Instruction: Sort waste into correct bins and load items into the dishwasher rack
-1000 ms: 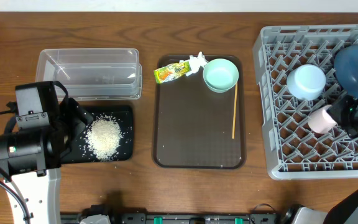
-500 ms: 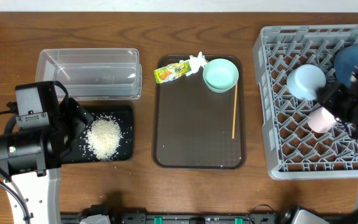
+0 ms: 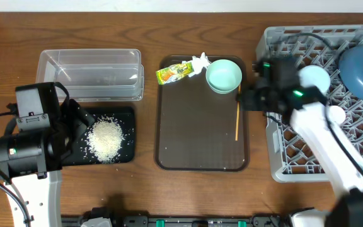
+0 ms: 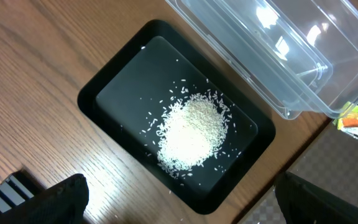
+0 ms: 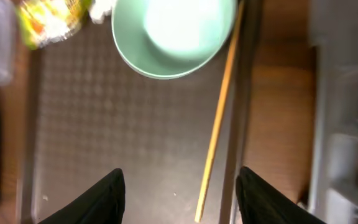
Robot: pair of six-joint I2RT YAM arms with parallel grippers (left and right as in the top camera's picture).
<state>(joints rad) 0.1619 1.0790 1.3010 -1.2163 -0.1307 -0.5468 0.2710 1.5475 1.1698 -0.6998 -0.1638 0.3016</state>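
Over on the left of the bench (image 3: 17,38), the left end effector (image 4: 188,205) hangs above the shallow black tray (image 3: 128,115), its fingers spread wide with nothing between them, and the wrist view looks straight down on the heap of white rice (image 3: 106,139) piled in the middle of that tray, loose grains scattered around it. Just beyond it, on the far side, sits the clear plastic tub (image 3: 90,75), almost touching the black tray's far rim. Centre stage is the dark brown serving tray (image 3: 194,148): the yellow-green snack wrapper (image 3: 174,72) lies across its far left corner, the small crumpled tissue (image 3: 199,62) is right beside it, and the mint green bowl (image 3: 224,75) stands upright at the far right. The thin wooden chopstick (image 3: 237,113) lies along the tray's right edge, running near to far. Now the right arm reaches out leftward from the grey dishwasher rack (image 3: 282,154), and the right end effector (image 5: 180,196) hovers between the rack's left edge and the serving tray; the wrist view is blurred, but its fingers stand apart, gripping nothing, with the chopstick and bowl below. Inside the rack, the light blue bowl (image 3: 315,78) sits toward the far left and the dark blue plate (image 3: 362,66) at the far right.
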